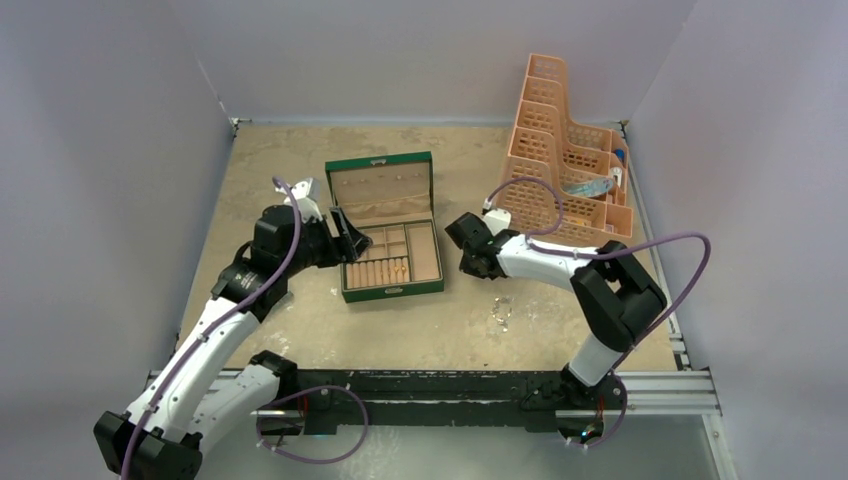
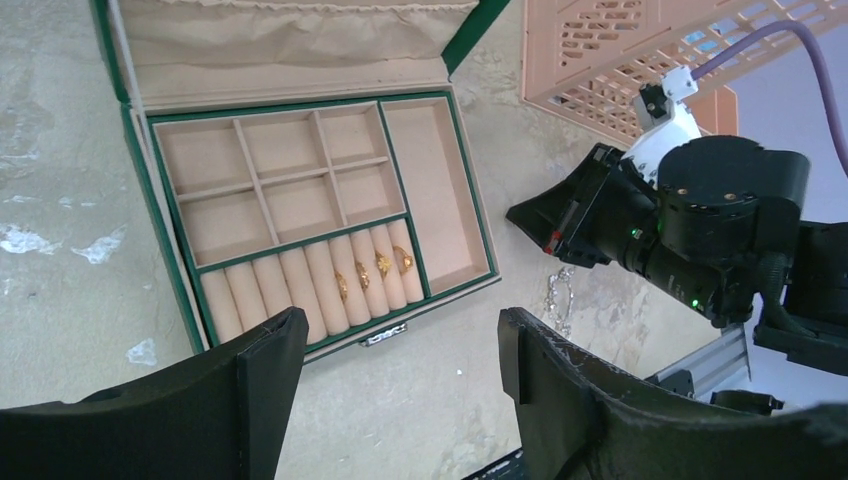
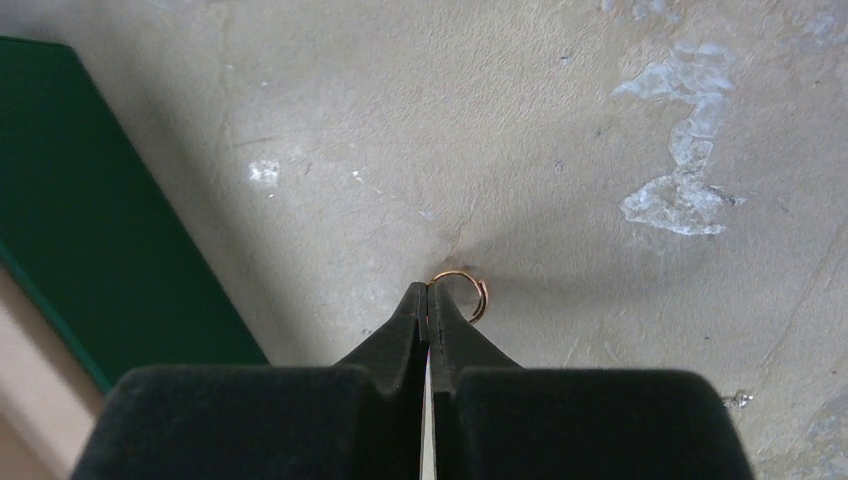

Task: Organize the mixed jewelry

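No legible txt, nos., brand marks or signs in any view. Only candidate is a small metal plate (image 2: 382,338) at the front-centre edge of the green box (image 2: 160,215). It's too small and blurred to read from the L wrist cam. In the top cam it's just a pale speck on the box's front wall, so can't tell if it carries lettering at all.
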Controlling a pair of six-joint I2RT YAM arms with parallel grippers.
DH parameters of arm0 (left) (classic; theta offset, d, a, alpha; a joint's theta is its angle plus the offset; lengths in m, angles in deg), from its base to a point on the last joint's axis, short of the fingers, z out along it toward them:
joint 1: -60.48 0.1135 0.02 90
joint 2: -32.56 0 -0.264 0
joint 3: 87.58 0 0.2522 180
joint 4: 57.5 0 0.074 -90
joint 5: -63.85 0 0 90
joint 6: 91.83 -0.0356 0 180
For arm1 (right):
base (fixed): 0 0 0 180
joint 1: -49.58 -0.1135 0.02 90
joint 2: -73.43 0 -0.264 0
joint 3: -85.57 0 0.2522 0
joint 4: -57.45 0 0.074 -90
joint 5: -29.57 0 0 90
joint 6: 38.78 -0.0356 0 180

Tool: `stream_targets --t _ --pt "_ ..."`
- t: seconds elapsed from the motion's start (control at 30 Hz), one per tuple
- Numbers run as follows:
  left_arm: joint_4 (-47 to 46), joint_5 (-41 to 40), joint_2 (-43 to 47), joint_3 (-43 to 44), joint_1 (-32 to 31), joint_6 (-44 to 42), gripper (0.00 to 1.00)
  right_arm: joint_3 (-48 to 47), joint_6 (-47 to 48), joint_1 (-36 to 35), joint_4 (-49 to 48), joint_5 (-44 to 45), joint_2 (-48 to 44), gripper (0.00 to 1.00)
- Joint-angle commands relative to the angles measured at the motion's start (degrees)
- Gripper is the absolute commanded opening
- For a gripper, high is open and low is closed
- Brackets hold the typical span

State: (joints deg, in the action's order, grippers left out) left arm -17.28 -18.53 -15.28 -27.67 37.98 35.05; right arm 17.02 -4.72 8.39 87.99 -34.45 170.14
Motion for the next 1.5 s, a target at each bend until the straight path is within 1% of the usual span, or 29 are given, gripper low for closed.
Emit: stream_targets --t 0.0,0.13,0.17,0.2,0.33,0.43,0.57,0.63,0.67,0.77,0.87,0.93,1.0,1.1,1.23,1.37,1.47 --pt "-3.5 4.2 -1.2 0.6 0.3 0.6 0.71 0.7 -1.1 0.2 -2.7 1.3 -6.9 0.0" --pt "-5.2 8.7 -3.0 0.4 0.3 1.6 0.74 2.3 -0.7 0.2 -6.3 -2.5 -11.8 0.0" --pt "-5.6 9.7 -3.5 0.4 0.3 1.9 0.8 2.8 -0.4 0.2 -7.8 -3.9 -13.1 0.0" --pt "-6.1 10.8 -4.1 0.4 0.3 2.2 0.83 3.3 0.2 0.2 -9.6 -5.6 -14.5 0.0" --pt "-8.0 14.5 -6.1 0.7 0.3 4.6 0.83 5.4 3.0 0.2 -17.9 -14.4 -19.9 0.0" --pt "-11.0 19.9 -7.3 1.2 0.5 7.8 0.83 6.3 4.7 0.2 -24.5 -22.1 -23.4 0.0" --pt "-21.6 33.4 -8.6 -0.1 3.2 15.8 0.8 7.7 4.6 0.2 -33.8 -31.4 -28.0 0.0" --pt "-28.9 38.1 -8.7 -1.2 4.8 22.7 0.81 7.9 3.9 0.2 -37.5 -34.7 -29.6 0.0" --pt "-32.4 39.2 -8.5 -1.8 5.2 25.8 0.82 8.1 3.7 0.2 -39.7 -36.3 -30.4 0.0" --pt "-40.4 39.8 -7.9 -3.1 5.2 32.7 0.86 9.1 2.3 0.2 -48.4 -41.7 -31.6 0.0" --pt "-45.0 40.1 -8.2 -3.9 5.2 36.5 0.87 9.5 -1.2 0.2 -57.6 -47.6 -31.0 0.0" --pt "-49.7 42.1 -9.0 -5.2 5.2 39.9 0.87 9.9 -3.8 0.1 -62.3 -50.6 -30.0 0.0" --pt "-56.5 44.5 -10.1 -7.1 5.1 44.0 0.87 10.8 -7.0 0.1 -67.5 -53.1 -29.0 0.0" --pt "-67.4 47.0 -11.3 -10.7 5.1 49.5 0.87 11.0 -9.9 0.1 -72.0 -56.2 -26.8 0.0" --pt "-78.7 48.6 -12.3 -13.9 5.1 55.1 0.86 12.2 -14.3 -0.1 -78.4 -58.7 -24.8 0.0" --pt "-85.8 48.7 -13.2 -15.3 5.1 59.1 0.83 13.1 -17.4 -0.4 -83.1 -60.0 -23.8 0.0" --pt "-90.6 48.4 -14.3 -16.1 5.1 62.5 0.77 13.1 -19.5 -1.0 -85.1 -60.8 -22.6 0.0"
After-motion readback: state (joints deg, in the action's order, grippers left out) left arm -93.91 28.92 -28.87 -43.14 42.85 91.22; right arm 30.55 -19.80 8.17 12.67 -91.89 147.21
